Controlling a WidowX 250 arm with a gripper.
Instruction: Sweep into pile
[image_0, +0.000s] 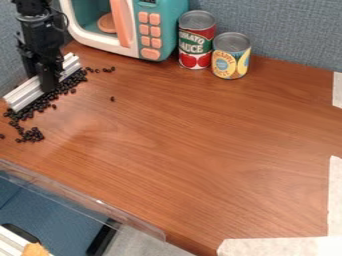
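Over at the left side of the wood-look table, the black beans are in a messy band along a silvery ribbed bar, plus a clump nearer the clear edging and one loner off to the right. The black gripper is pinched onto the bar, pointing down. Behind it all there's a teal-and-white toy microwave, then a tall red-and-green can beside a shorter yellow-and-blue one.
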